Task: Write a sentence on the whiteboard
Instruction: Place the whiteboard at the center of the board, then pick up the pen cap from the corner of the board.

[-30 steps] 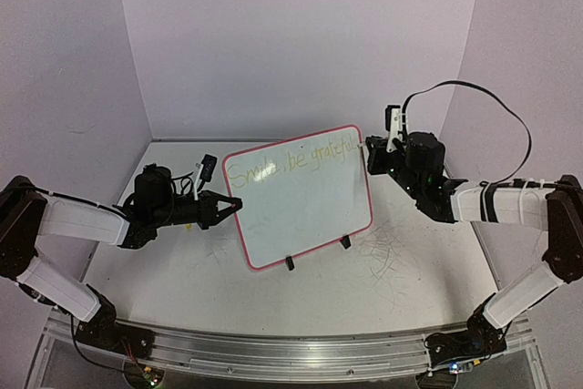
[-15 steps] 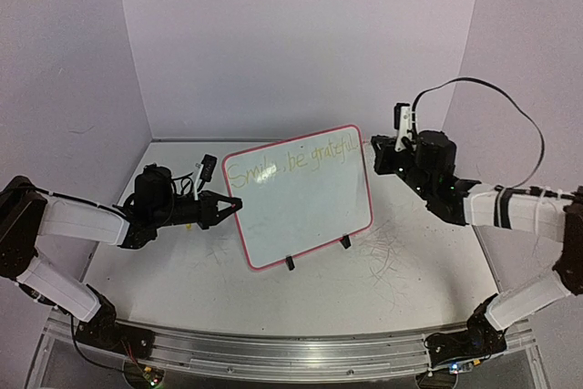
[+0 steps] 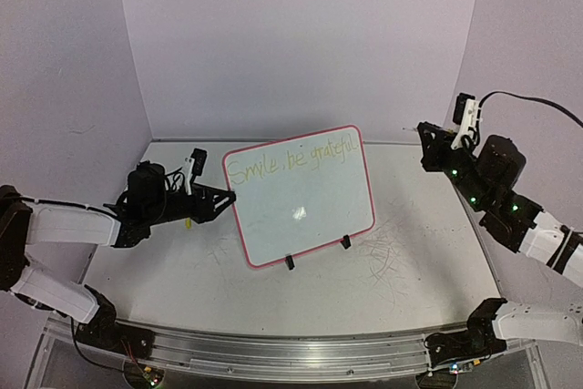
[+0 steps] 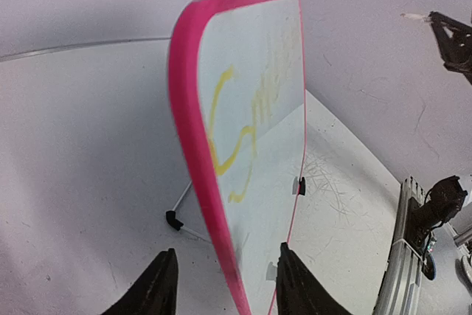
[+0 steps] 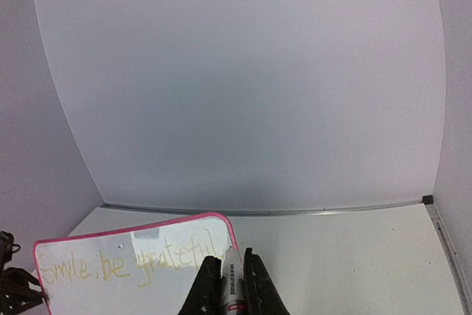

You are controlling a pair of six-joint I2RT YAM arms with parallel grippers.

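Note:
The whiteboard (image 3: 305, 207) stands tilted on the table on its two black clip feet, pink frame all round. The sentence (image 3: 290, 161) runs along its top in faint yellow-green marker, also readable in the right wrist view as the sentence (image 5: 103, 267) on the whiteboard (image 5: 88, 293). My left gripper (image 3: 228, 196) is open, its fingers (image 4: 158, 289) on either side of the whiteboard's (image 4: 258, 145) left edge with gaps both sides. My right gripper (image 3: 426, 132) hovers right of and above the board, shut on a white marker (image 5: 234, 285) pointing forward.
Dark scribble marks (image 3: 392, 257) cover the table right of the board. A wire support leg (image 4: 177, 215) props the board from behind. Purple walls close in the back and both sides. A metal rail (image 3: 291, 353) runs along the near edge.
My left gripper has opened and let go of the board's left edge. My right arm has drawn back to the right and upward, carrying the marker away from the board's top right corner.

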